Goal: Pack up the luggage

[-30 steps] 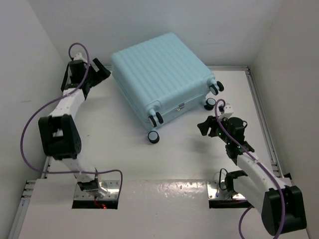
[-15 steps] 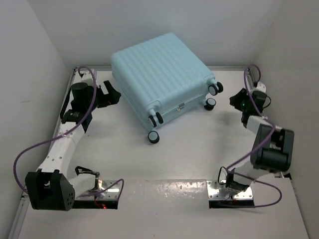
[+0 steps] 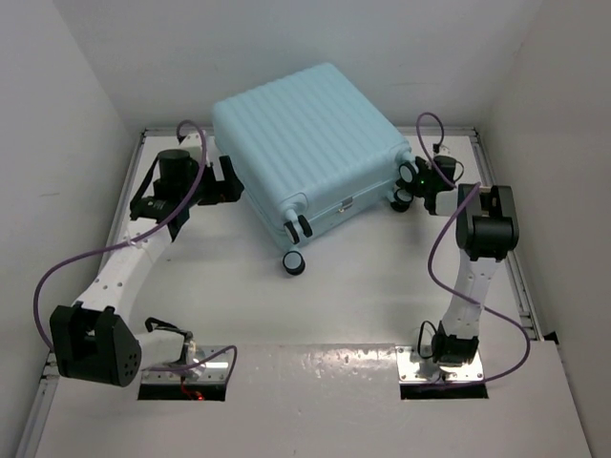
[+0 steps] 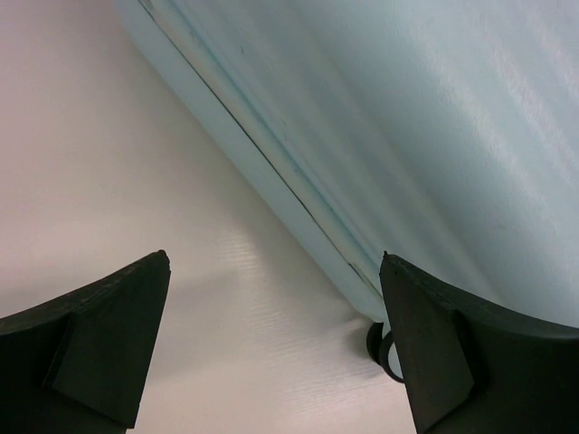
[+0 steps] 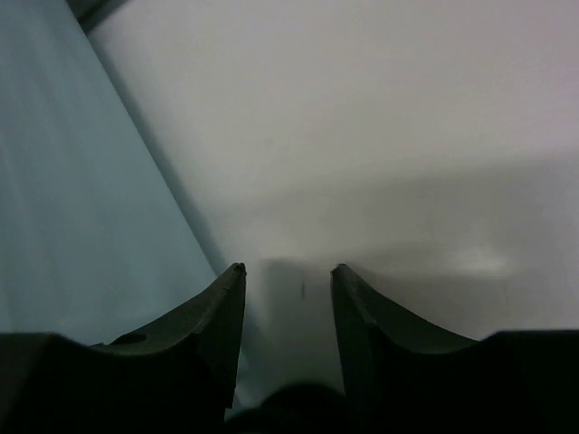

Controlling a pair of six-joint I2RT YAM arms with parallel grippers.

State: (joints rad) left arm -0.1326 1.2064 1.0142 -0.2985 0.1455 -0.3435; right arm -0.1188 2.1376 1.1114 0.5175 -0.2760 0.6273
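Note:
The luggage (image 3: 305,134), a pale aqua ribbed hard-shell suitcase, lies flat and closed at the back of the table, with its black wheels (image 3: 294,264) toward the front and right. My left gripper (image 3: 234,181) stands wide open right beside its left side. In the left wrist view the left gripper (image 4: 274,258) holds nothing, and the luggage shell (image 4: 434,136) fills the upper right above a wheel (image 4: 382,348). My right gripper (image 3: 409,183) is at the right-hand wheels. In the right wrist view it (image 5: 287,268) is partly open and empty, with the luggage (image 5: 72,181) on the left.
White walls close in the table on the left, back and right. A raised rail (image 3: 501,229) runs along the right edge. Both arm bases (image 3: 181,367) sit at the near edge, with purple cables looping off the arms.
Both arms have shifted beside the suitcase: the left a little along its left side, the right up to its wheels. The right jaws narrowed.

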